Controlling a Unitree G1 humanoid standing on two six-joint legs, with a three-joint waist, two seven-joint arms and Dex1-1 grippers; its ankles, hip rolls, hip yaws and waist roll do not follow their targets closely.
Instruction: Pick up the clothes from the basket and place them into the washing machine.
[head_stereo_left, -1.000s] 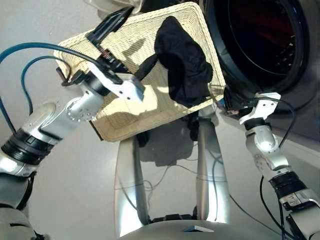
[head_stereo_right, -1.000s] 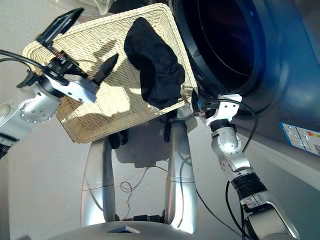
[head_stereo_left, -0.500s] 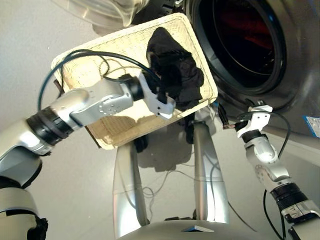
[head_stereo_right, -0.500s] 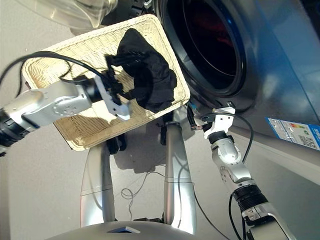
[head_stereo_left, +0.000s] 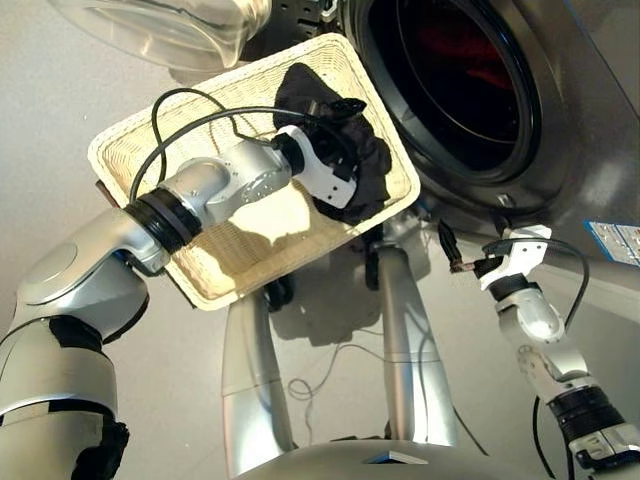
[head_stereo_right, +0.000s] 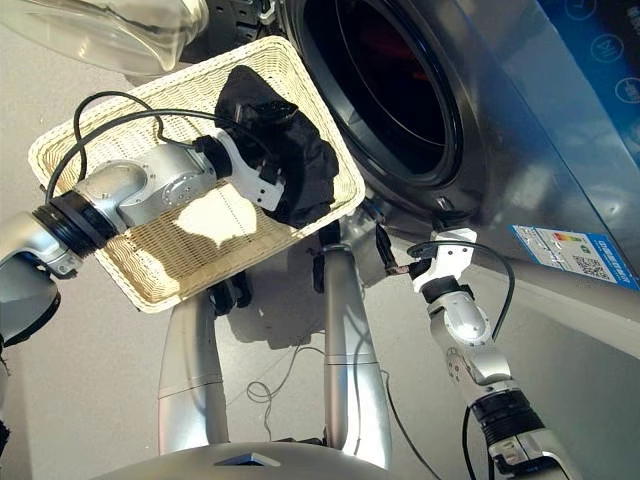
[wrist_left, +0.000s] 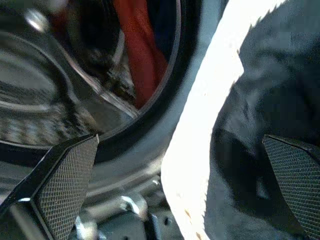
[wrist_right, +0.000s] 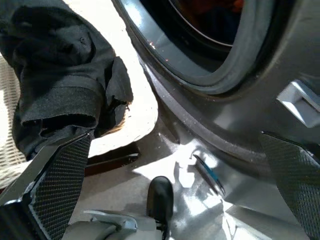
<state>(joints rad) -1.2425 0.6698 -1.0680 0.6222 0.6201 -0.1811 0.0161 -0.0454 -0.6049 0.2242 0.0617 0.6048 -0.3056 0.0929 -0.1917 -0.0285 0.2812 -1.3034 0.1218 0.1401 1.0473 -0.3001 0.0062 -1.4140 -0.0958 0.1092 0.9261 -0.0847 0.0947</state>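
The left gripper (head_stereo_left: 335, 150), raised over the bare wicker a second ago, is now reaching onto the crumpled black garment (head_stereo_left: 372, 170) lying at the machine-side end of the shallow cream woven basket (head_stereo_left: 150, 160), fingers spread wide. The right gripper (head_stereo_left: 447, 250) is hanging open below the dark grey front-loading washing machine (head_stereo_right: 480, 170). The left wrist view is showing red cloth (wrist_left: 142, 55) inside the drum.
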